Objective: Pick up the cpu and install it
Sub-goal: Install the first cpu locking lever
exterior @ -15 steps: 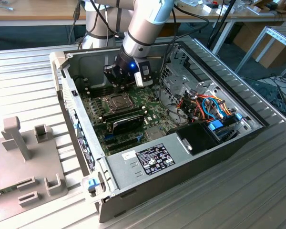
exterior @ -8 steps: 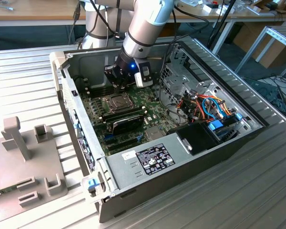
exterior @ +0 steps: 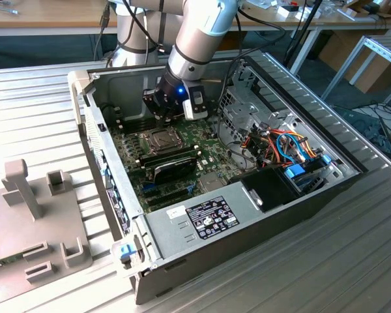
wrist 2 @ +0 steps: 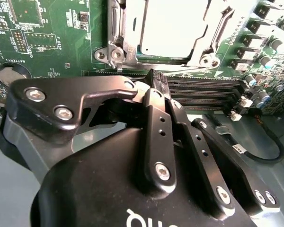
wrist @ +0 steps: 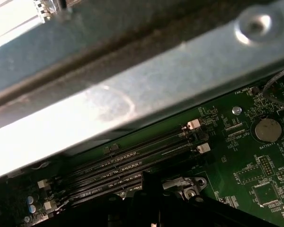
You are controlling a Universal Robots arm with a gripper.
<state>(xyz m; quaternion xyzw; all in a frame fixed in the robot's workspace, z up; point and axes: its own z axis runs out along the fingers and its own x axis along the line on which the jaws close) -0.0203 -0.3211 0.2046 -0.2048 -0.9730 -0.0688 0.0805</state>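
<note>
The cpu [wrist 2: 173,23] is a bright silver square lying inside the hinged metal socket frame [wrist 2: 118,49] on the green motherboard [wrist 2: 52,42]. In the exterior view the socket [exterior: 158,138] sits near the board's far end. My black gripper [wrist 2: 154,81] hangs just behind the socket, over the memory slots [wrist 2: 203,90], fingers together with nothing between them. The exterior view puts the gripper [exterior: 164,117] low inside the open computer case, close above the board. Its dark tips [wrist: 149,189] also show in the first wrist view, beside the slots.
A black oblong module [exterior: 173,166] lies in front of the socket. The power supply [exterior: 202,218] fills the case's near end. A drive cage with coloured cables [exterior: 280,147] stands on the exterior view's right. Case walls [exterior: 85,117] enclose the board. Grey fixtures [exterior: 32,215] sit outside.
</note>
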